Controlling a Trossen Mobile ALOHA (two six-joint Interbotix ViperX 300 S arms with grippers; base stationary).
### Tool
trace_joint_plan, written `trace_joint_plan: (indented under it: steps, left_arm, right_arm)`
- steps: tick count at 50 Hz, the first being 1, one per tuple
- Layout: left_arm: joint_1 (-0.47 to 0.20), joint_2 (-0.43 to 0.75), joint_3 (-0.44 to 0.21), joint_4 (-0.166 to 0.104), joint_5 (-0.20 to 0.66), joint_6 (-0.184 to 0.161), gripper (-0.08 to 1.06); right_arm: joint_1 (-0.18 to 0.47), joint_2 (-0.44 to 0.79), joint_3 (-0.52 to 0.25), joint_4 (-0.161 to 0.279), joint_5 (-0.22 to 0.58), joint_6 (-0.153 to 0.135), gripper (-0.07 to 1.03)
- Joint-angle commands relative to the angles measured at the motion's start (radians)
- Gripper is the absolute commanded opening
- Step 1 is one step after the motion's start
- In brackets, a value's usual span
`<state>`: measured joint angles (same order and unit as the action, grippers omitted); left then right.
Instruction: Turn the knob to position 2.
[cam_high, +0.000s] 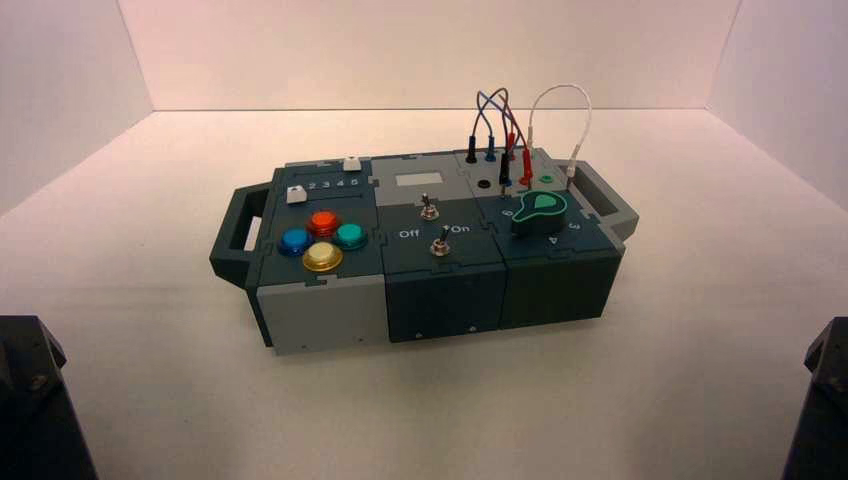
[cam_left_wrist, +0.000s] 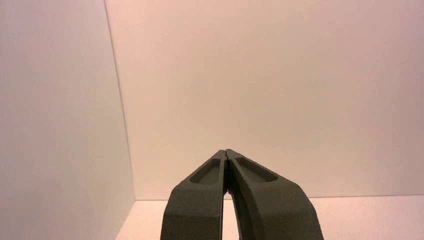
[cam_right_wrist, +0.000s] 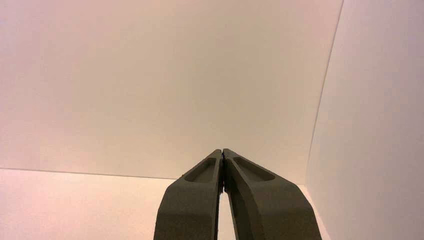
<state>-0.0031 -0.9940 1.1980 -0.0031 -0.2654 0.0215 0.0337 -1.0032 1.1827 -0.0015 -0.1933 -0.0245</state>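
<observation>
The knob (cam_high: 540, 211), a squat dark dial with a green teardrop top, sits on the right-hand block of the box (cam_high: 420, 290), in the high view only. White digits ring it; position 2 cannot be made out among them. My left gripper (cam_left_wrist: 226, 151) is shut on nothing and faces the bare back wall, far from the box. My right gripper (cam_right_wrist: 221, 150) is likewise shut and empty, also facing the wall. Both arms are parked at the near corners, the left arm (cam_high: 30, 400) and the right arm (cam_high: 825, 395).
Left of the knob stand two metal toggle switches (cam_high: 438, 246) and a cluster of coloured push buttons (cam_high: 322, 241). Looping wires (cam_high: 505, 120) rise behind the knob. The box has a handle (cam_high: 236, 232) at each end. White walls enclose the table.
</observation>
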Motion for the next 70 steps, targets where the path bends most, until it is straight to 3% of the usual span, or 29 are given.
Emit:
trace_joint_plan:
  steps: [1, 17, 27, 30, 34, 37, 40, 57, 70]
  left_arm:
    - [-0.003, 0.011, -0.015, 0.0, -0.005, 0.003, -0.03]
    - [-0.003, 0.015, -0.012, 0.0, -0.003, 0.003, -0.03]
    - [-0.014, 0.035, -0.017, 0.0, 0.026, 0.0, -0.03]
    - [-0.025, 0.052, -0.025, 0.0, 0.051, 0.002, -0.03]
    - [-0.052, 0.101, -0.051, 0.0, 0.11, 0.002, -0.03]
    - [-0.063, 0.117, -0.061, -0.002, 0.135, 0.002, -0.03]
    - [-0.106, 0.164, -0.1, 0.0, 0.225, 0.002, -0.03]
    - [-0.247, 0.252, -0.176, 0.0, 0.477, 0.014, -0.03]
    - [-0.425, 0.295, -0.21, -0.003, 0.719, 0.014, -0.03]
  right_arm:
    - [0.002, 0.008, -0.02, 0.0, -0.005, 0.0, -0.02]
    - [0.009, 0.017, -0.023, 0.0, 0.009, 0.003, -0.02]
    - [0.08, 0.048, -0.049, 0.0, 0.08, 0.003, -0.02]
    - [0.12, 0.074, -0.067, 0.0, 0.135, 0.003, -0.02]
    - [0.186, 0.127, -0.109, 0.0, 0.244, 0.003, -0.02]
    - [0.201, 0.144, -0.121, 0.0, 0.27, 0.003, -0.02]
    - [0.238, 0.202, -0.153, 0.005, 0.348, 0.003, -0.02]
    - [0.316, 0.314, -0.213, 0.049, 0.488, 0.003, -0.02]
    - [0.353, 0.351, -0.245, 0.103, 0.612, 0.003, -0.02]
